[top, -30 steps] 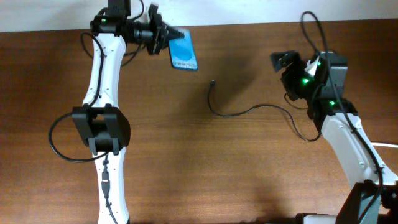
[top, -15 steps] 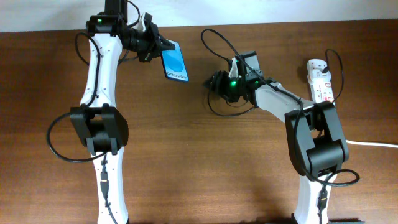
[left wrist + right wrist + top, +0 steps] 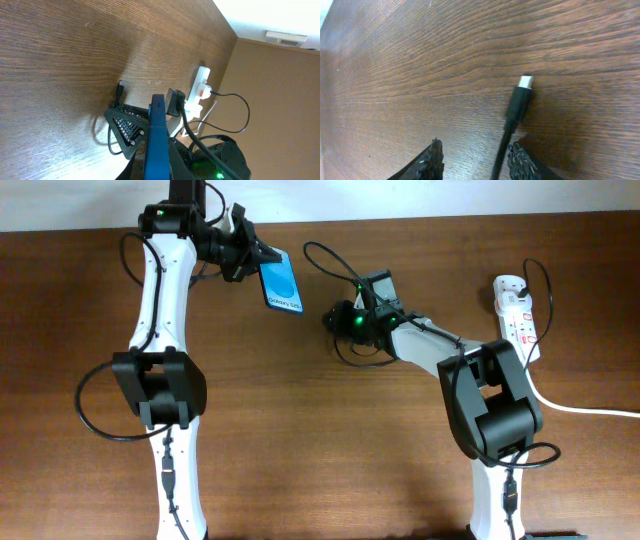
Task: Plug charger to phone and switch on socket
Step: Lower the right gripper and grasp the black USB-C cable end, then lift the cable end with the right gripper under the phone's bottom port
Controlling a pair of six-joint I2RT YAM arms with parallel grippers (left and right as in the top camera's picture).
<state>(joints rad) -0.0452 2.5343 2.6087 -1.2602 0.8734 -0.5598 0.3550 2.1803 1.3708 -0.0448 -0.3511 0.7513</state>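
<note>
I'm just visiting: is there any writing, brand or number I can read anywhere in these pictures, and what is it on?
"Galaxy S25": small dark text, only just legible, on the blue screen of the black-framed smartphone.
Red markings on the white elongated power strip: too small to read.
Nothing else carries text.

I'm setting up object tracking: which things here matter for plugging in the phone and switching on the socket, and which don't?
Job:
phone, held in the left gripper
charger, its cable between the jaws of the open right gripper
socket with its white cord

Not the job:
wooden table
wall behind
</note>
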